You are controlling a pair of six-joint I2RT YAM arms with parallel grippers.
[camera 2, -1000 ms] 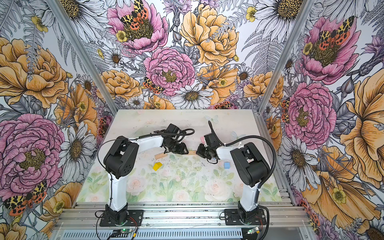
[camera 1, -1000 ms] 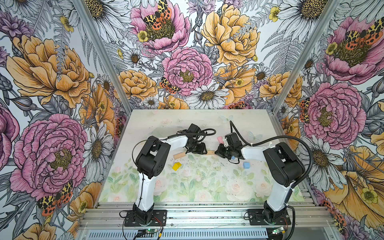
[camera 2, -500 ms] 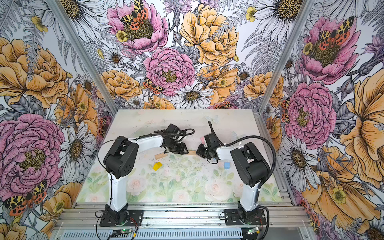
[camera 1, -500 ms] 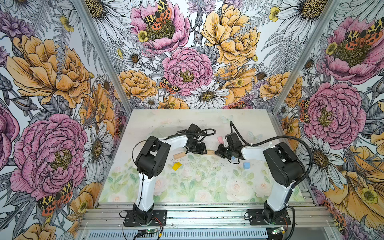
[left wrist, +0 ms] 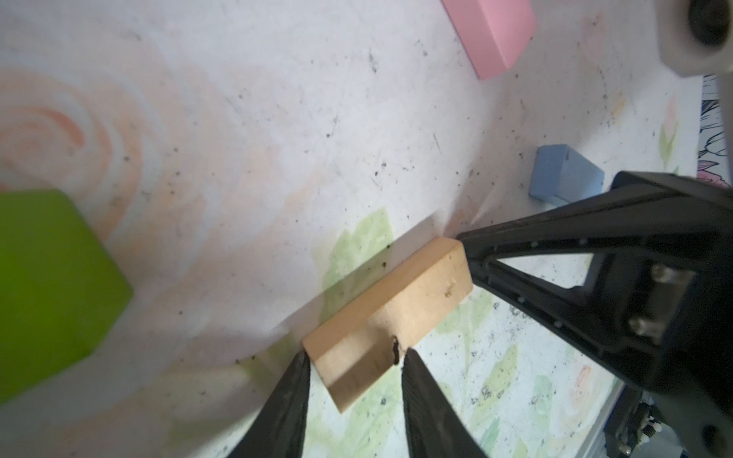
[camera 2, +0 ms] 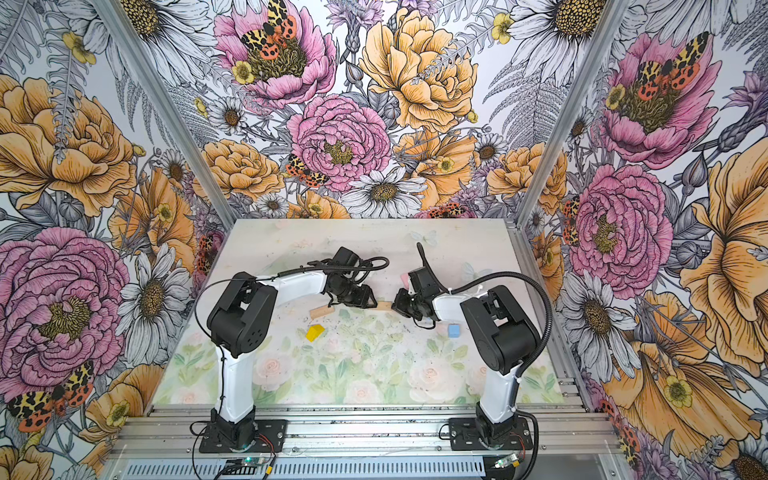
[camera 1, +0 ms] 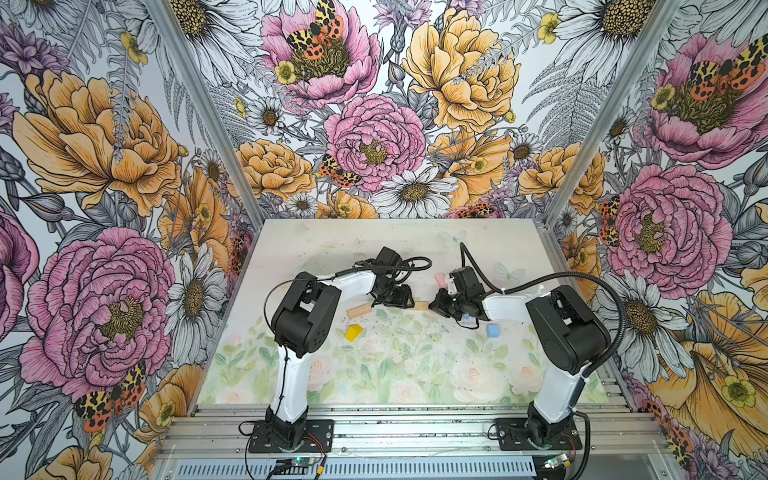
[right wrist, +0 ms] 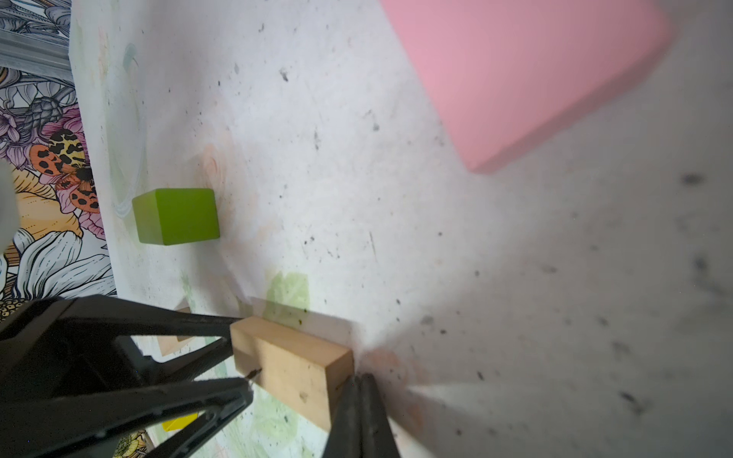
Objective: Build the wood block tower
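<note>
A tan plank [left wrist: 388,313] lies on the mat between both grippers, a short stretch of it [camera 1: 422,306] showing in a top view. My left gripper [left wrist: 354,357] is shut on one end of it, a finger on each side. My right gripper [right wrist: 359,380] is shut with nothing in it, and its tips press against the plank's other end [right wrist: 293,365]. No tower stands. The pink brick [left wrist: 492,31] lies beyond the plank, and the light blue brick [left wrist: 563,178] lies under my right gripper. The green brick [right wrist: 176,216] sits off to the side, hidden in both top views.
In both top views a second tan plank [camera 1: 360,310] lies under the left forearm. The yellow roof piece [camera 1: 353,332] sits nearer the front. The light blue cube [camera 1: 493,330] rests beside the right arm. Flowered walls close the mat [camera 1: 399,374] on three sides.
</note>
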